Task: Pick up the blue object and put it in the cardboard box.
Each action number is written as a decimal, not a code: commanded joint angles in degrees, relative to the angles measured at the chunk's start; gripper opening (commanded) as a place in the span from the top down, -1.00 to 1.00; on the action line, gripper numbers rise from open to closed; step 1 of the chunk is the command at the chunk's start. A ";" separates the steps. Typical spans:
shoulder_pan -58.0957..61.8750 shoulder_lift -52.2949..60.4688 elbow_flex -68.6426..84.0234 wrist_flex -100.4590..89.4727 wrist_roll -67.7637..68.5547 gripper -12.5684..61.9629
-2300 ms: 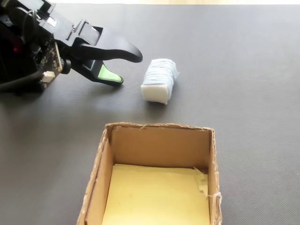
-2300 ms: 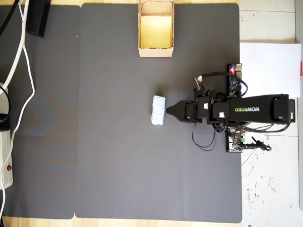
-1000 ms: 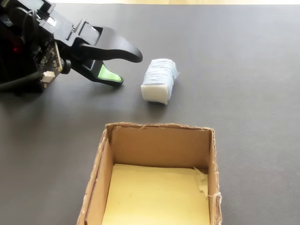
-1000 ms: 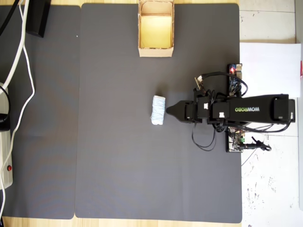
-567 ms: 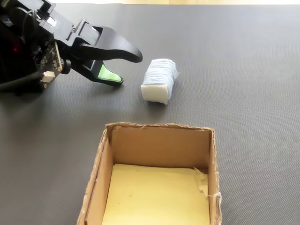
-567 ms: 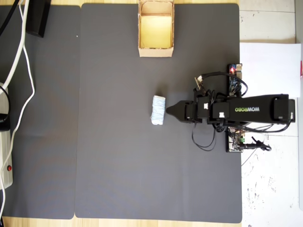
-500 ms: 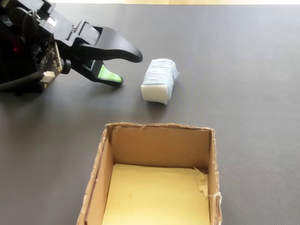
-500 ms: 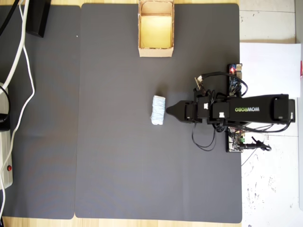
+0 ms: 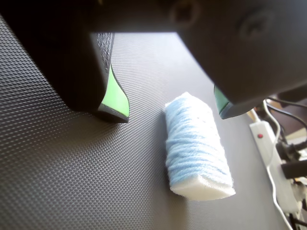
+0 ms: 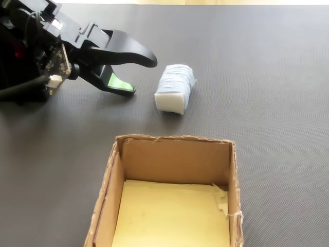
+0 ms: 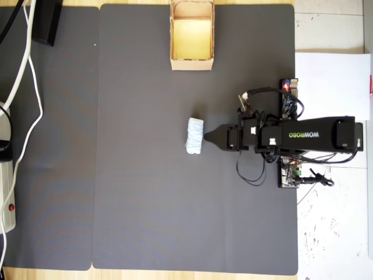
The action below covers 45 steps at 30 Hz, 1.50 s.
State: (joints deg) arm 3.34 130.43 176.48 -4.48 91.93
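A pale blue-and-white spool of fuzzy wound yarn [image 9: 196, 143] lies on a matt, finely dimpled dark grey mat [image 9: 62, 177]. The black pincer [image 10: 131, 76] looks like smooth plastic; the tan box [image 10: 172, 193] is rough-edged cardboard.

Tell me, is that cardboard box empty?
Empty: the cardboard box shows only its bare yellowish floor; the blue object lies outside on the mat.

1. In the fixed view the cardboard box [image 10: 169, 154] is cut off by the near edge.
2. The arm [image 10: 25, 46] runs off the left edge there.
3. In the wrist view the tool [image 9: 170, 112] bodies are dark and blurred.
4. The power strip [image 9: 276, 163] leaves the right edge.
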 commanded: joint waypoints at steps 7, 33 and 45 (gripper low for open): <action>-0.44 5.19 -0.53 -3.96 3.43 -0.26; -0.35 -9.76 -35.07 36.83 -1.85 -0.25; -0.35 -28.30 -48.87 41.40 -3.43 -0.25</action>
State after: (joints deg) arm 3.16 100.90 132.54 37.09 87.80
